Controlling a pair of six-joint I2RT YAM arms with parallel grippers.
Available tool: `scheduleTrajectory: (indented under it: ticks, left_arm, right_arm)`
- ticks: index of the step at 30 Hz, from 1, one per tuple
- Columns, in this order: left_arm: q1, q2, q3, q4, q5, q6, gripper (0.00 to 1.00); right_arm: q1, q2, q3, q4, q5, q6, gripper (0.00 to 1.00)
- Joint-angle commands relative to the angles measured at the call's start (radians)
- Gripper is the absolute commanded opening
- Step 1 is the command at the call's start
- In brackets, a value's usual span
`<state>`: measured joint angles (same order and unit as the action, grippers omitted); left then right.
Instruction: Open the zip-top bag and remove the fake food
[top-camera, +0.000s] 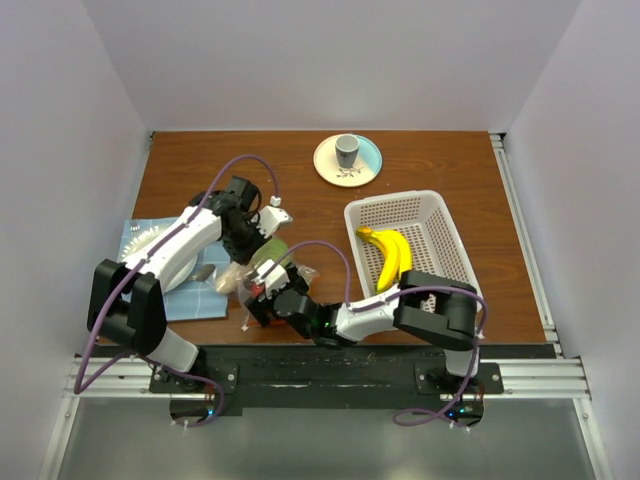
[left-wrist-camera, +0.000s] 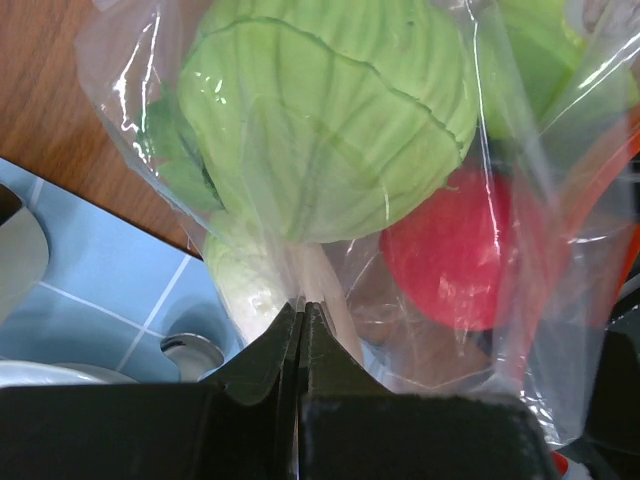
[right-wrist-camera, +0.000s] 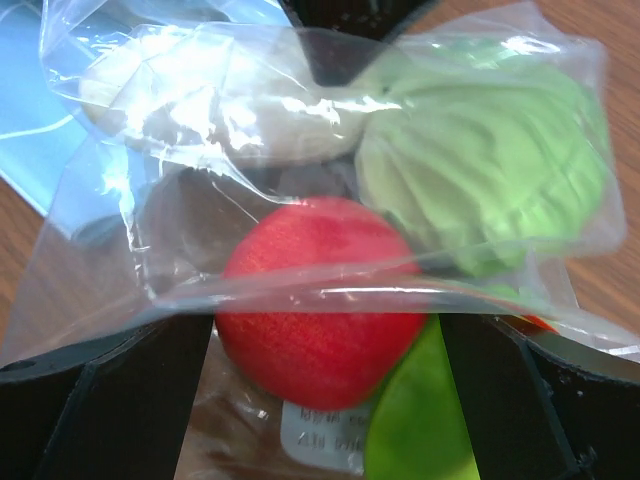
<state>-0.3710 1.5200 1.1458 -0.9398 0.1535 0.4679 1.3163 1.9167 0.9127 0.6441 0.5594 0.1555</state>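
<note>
While the left gripper (left-wrist-camera: 301, 308) pinches a fold of the zip-top bag (left-wrist-camera: 540, 300) with its fingers pressed together, the right gripper (right-wrist-camera: 325, 325) stands wide, fingers flanking the red fruit (right-wrist-camera: 300, 290). Whether they press on it cannot be told. Bag sits near-left on the table (top-camera: 440, 160), at the blue mat (top-camera: 150, 245) edge, and holds a green cabbage (left-wrist-camera: 320, 130). Banana bunch (top-camera: 392, 258) lies in the white basket (top-camera: 440, 240).

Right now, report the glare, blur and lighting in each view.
Left wrist: white glare streaks cross the zip-top bag over the green cabbage, otherwise sharp. Right wrist: soft focus, the red fruit blurred, bright highlights on the film. Top external: even light, sharp, but the bag is small there.
</note>
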Motion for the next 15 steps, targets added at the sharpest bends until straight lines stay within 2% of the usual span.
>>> scheduleTrajectory:
  ticks: [1, 6, 9, 10, 15]
  left_arm:
    - [-0.016, -0.043, -0.001, -0.017, 0.04, 0.018, 0.0]
    - [-0.016, -0.049, -0.003, -0.024, 0.047, 0.021, 0.0]
    - [-0.017, -0.05, -0.004, -0.025, 0.049, 0.025, 0.0]
    - [-0.017, -0.05, -0.004, -0.024, 0.047, 0.026, 0.0]
    - [-0.017, -0.043, -0.011, -0.011, 0.037, 0.025, 0.0]
  right_arm:
    - [-0.019, 0.038, 0.057, 0.005, -0.003, 0.021, 0.99]
    - [-0.046, 0.044, 0.032, 0.037, -0.019, 0.035, 0.96]
    - [-0.052, 0.015, 0.005, 0.06, -0.036, 0.033, 0.84]
    - [-0.054, -0.01, -0.012, 0.077, -0.039, 0.03, 0.76]
    - [-0.054, -0.132, -0.067, 0.043, -0.062, 0.0, 0.53]
